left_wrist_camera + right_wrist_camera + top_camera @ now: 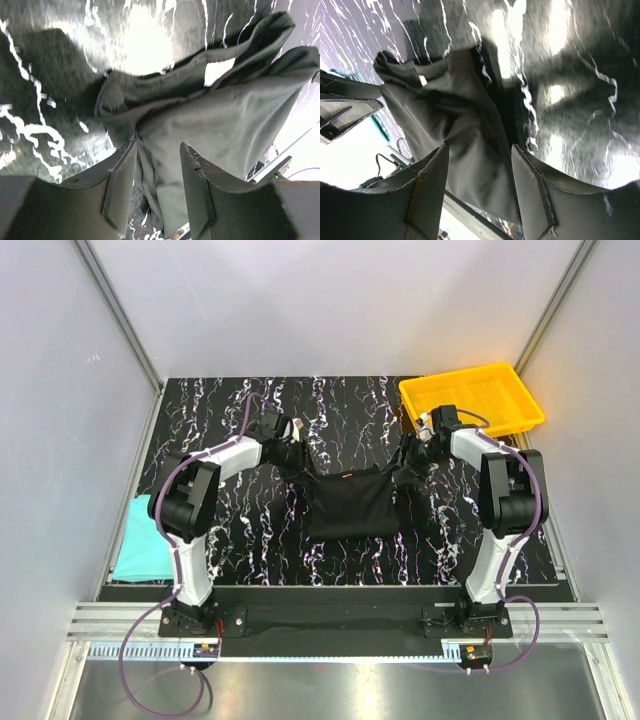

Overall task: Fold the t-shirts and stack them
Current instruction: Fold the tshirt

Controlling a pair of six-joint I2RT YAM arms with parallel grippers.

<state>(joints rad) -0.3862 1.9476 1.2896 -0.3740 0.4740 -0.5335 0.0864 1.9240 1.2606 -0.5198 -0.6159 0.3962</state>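
at mid-table, between the two arms: black t-shirt point(347, 508), bunched to a rough rectangle. its far edge is drawn out toward both grippers and its near edge lies straight, facing the arm bases. small white neck label point(220, 71) shows in a fold near the far edge.

left gripper point(291, 452) at the far-left corner: jaws parted with a clear gap, cloth lying loose beyond the fingertips, so not pinched on the shirt. right gripper point(408, 465) at the far-right corner: same, cloth loose below the open fingers.

teal t-shirt point(143, 540) lies flat at the table's near-left edge, well apart from the black one, partly hidden by the left arm. yellow tray point(490, 400) sits at the far-right corner, just beyond the right wrist.

dark marbled table point(250, 530) shows as a broad band from the shirt's far edge to the back edge, with narrower strips left, right and near.
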